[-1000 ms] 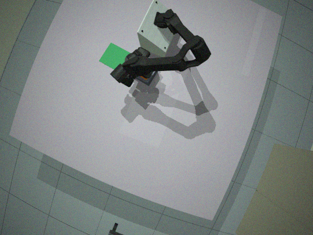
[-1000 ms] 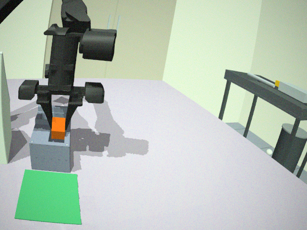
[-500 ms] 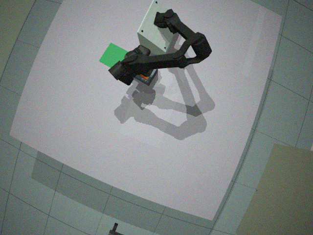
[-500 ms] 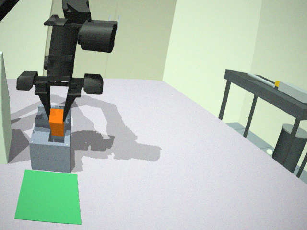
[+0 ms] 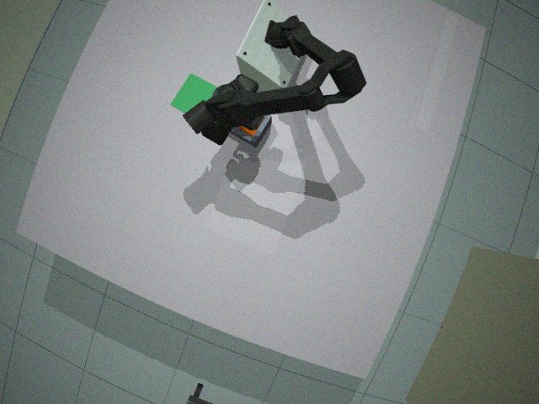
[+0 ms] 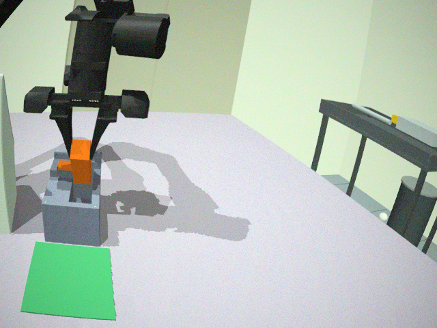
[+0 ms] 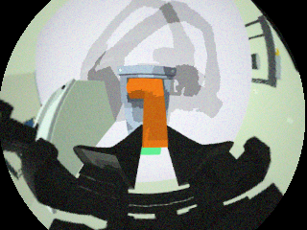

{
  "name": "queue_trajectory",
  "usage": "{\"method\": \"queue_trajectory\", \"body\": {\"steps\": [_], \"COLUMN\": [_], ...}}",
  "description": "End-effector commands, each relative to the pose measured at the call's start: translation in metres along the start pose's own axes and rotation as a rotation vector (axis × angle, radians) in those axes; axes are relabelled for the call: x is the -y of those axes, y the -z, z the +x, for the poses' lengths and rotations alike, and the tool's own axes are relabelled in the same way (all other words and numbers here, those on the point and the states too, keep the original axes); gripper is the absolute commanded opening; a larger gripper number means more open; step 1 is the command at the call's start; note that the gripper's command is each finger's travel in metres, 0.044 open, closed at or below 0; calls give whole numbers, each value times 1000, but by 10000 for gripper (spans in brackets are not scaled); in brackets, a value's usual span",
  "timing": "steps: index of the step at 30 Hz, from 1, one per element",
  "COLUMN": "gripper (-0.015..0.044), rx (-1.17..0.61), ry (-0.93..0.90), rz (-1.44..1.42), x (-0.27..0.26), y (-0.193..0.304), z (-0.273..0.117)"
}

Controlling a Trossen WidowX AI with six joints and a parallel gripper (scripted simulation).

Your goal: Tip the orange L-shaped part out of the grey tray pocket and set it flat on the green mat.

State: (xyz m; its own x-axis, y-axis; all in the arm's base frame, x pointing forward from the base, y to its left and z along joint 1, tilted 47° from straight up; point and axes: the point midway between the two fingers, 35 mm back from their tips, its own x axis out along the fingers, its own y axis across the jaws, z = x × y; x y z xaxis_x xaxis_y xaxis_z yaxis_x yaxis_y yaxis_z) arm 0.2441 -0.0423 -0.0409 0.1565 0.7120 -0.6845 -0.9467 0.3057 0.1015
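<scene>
On the left of the outside view stood a pale block (image 6: 5, 155), only its edge showing. Next to it the green mat (image 6: 69, 281) lay flat on the big pale table (image 6: 264, 229). Nothing sat on the mat. Just behind the mat stood the grey tray (image 6: 70, 215), a boxy block with a pocket cut into its top.

The orange part (image 6: 80, 162) was not lying flat in that pocket. It hung tipped up, with its top end high above the tray. Its low end, with the short side arm of the L, hung close over the pocket. It was hard to tell if that low end was touching the tray or not.

The black gripper (image 6: 80, 149) came straight down from above. Its two fingers (image 6: 65, 135) were squeezed tight on the top end of the orange part, one on each side.

In the wrist view, the orange part (image 7: 152, 115) ran from between the fingers down toward the tray (image 7: 130, 111).

From the top view, the arm (image 5: 269, 98) covered most of the tray (image 5: 260, 134), and only a bit of orange (image 5: 248, 129) peeked out. The green mat (image 5: 193, 92) lay just beside it.

Far to the right in the outside view stood a dark side table (image 6: 373, 130) and a round bin (image 6: 411, 208).
</scene>
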Motion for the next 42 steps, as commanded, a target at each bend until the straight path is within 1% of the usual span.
{"method": "queue_trajectory", "body": {"steps": [1, 24, 32, 42], "gripper": [0, 0, 0, 0], "rx": [1, 0, 0, -3], "ry": [6, 6, 6, 6], "rz": [-8, -8, -8, -8], "x": [3, 3, 2, -2], "y": [-2, -1, -1, 40], "z": [-7, -43, -44, -41]}}
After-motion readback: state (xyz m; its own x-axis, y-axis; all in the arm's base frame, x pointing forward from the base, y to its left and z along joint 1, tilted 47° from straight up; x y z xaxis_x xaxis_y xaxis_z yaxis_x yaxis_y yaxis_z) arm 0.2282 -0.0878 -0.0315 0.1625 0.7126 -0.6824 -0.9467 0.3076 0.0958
